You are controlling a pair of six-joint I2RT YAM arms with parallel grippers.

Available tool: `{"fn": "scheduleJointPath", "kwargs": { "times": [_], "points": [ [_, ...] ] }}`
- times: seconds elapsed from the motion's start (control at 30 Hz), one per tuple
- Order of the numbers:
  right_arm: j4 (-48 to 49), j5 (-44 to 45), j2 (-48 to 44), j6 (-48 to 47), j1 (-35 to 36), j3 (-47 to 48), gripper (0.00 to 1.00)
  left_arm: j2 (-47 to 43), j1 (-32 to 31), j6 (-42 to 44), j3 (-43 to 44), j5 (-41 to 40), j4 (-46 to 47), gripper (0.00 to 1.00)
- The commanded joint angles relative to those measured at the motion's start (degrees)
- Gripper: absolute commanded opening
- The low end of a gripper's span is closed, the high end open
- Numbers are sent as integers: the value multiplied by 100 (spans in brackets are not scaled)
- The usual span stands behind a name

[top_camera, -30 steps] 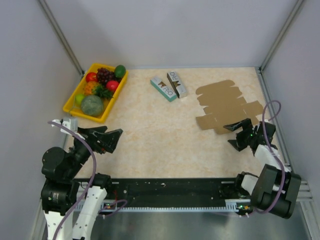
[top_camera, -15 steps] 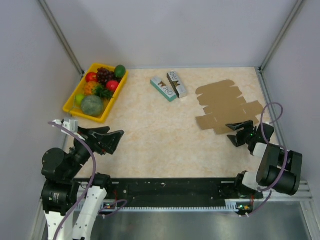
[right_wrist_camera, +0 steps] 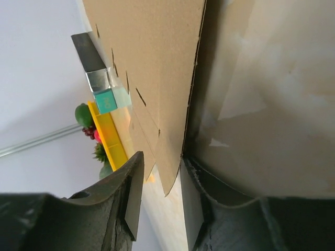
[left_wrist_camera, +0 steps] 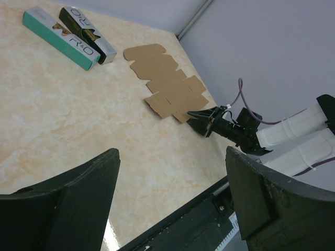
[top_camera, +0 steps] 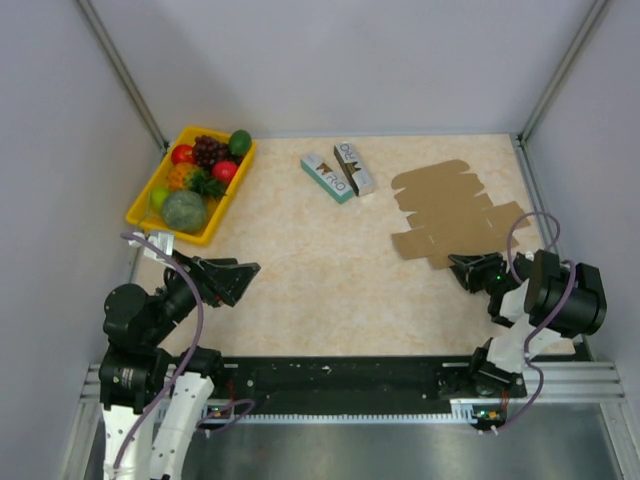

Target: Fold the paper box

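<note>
The paper box [top_camera: 455, 212] is a flat brown die-cut sheet lying at the right rear of the table; it also shows in the left wrist view [left_wrist_camera: 167, 86]. My right gripper [top_camera: 468, 270] is low at the sheet's near edge. In the right wrist view the paper box [right_wrist_camera: 157, 52] has a near flap reaching in between the fingers of the right gripper [right_wrist_camera: 161, 159]. The jaws are narrow, but a gap still shows beside the left finger. My left gripper [top_camera: 240, 272] hangs open and empty above the table's near left; between its jaws [left_wrist_camera: 171, 157] lies bare tabletop.
A yellow tray [top_camera: 140, 205] of fruit stands at the rear left. A teal printed box [top_camera: 327, 177] and a dark printed box [top_camera: 354, 167] lie at the rear centre. Grey walls close in the table, and a black rail [top_camera: 340, 378] runs along the near edge.
My right gripper's jaws have narrowed from wide open while it came down to the sheet's near flap. The left arm has shifted a little to the right, its jaws still wide.
</note>
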Motion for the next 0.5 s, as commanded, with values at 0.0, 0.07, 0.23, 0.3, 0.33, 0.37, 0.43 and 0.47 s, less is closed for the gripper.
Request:
{"fn": "scheduleJointPath", "kwargs": {
  "times": [0.0,0.07,0.23,0.3,0.33,0.37,0.43,0.47],
  "points": [
    [1062,190,496,15,-40,-82,34,-12,22,-121,29,199,461,86],
    [1457,268,715,41,-40,-90,31,6,22,-113,47,217,452,86],
    [1722,199,866,50,-40,33,14,50,22,-77,135,252,408,85],
    [1417,216,430,-28,-40,68,5,76,22,-51,144,261,408,85],
    [1136,216,209,-273,-49,198,3,85,22,-51,152,261,390,85],
    [81,260,-37,-466,-40,304,0,94,22,-42,152,261,390,85],
    [-1224,557,-1108,-1271,-40,768,0,103,22,-33,152,269,390,85],
    [-2823,750,-1556,-1590,-31,980,0,103,22,-33,152,269,390,85]
  ]
}}
